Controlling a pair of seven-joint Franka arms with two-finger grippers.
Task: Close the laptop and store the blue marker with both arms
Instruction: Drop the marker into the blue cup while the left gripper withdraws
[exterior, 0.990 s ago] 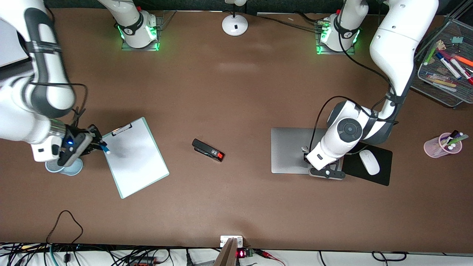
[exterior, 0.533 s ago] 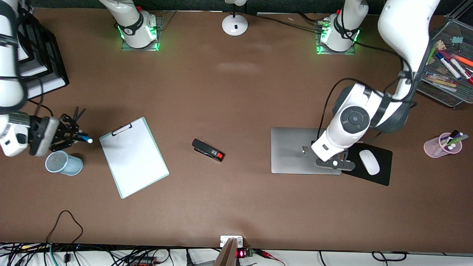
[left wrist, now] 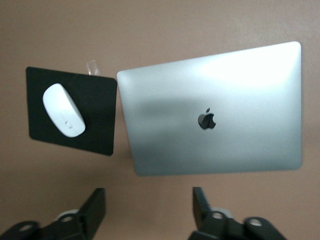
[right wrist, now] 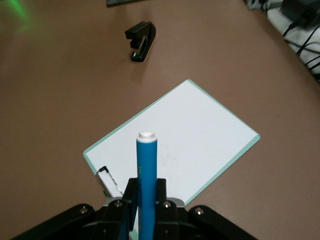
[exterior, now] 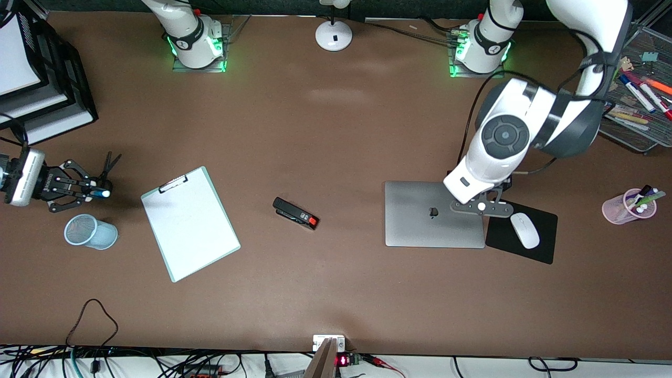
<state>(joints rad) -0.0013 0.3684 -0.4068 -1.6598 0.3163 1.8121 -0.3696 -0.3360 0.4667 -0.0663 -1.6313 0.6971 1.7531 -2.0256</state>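
Note:
The laptop (exterior: 433, 212) lies closed on the table, silver lid up with the black apple logo; it also shows in the left wrist view (left wrist: 215, 110). My left gripper (exterior: 481, 208) hangs open and empty over the laptop's edge beside the mouse pad; in its wrist view the left gripper (left wrist: 149, 200) has its jaws wide apart with only table between them. My right gripper (exterior: 79, 193) is shut on the blue marker (exterior: 97, 193) and holds it over the table beside the blue mesh cup (exterior: 90, 232). In the right wrist view the right gripper (right wrist: 146, 187) clamps the blue marker (right wrist: 147, 165), whitish end pointing outward.
A white clipboard (exterior: 190, 223) and a black stapler (exterior: 295, 213) lie mid-table. A white mouse (exterior: 525, 231) sits on the black mouse pad (exterior: 546, 247). A pink cup of pens (exterior: 629, 206), a mesh tray of markers (exterior: 630, 136) and black paper trays (exterior: 79, 89) stand at the table's ends.
My right arm has swung away from the clipboard toward its end of the table, still holding the marker. My left gripper has risen off the laptop lid and drawn back toward its base.

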